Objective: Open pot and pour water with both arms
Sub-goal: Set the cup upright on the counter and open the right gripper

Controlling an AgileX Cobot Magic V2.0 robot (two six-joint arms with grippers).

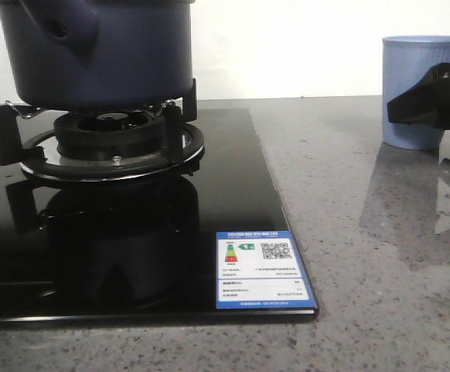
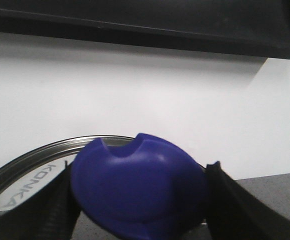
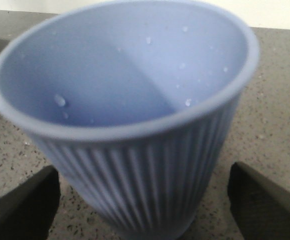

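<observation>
Risk: left gripper (image 2: 137,200) clamps lid knob (image 2: 137,187); slip drops lid. Right gripper (image 3: 145,200) jaws wide open around cup (image 3: 130,150), could tip it.

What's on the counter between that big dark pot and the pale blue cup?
In the front view, nothing stands between the pot and the cup: just black glass stovetop, then bare speckled counter.

The dark navy-blue pot (image 1: 101,50) sits upright on the stove burner, stub facing front.
</observation>
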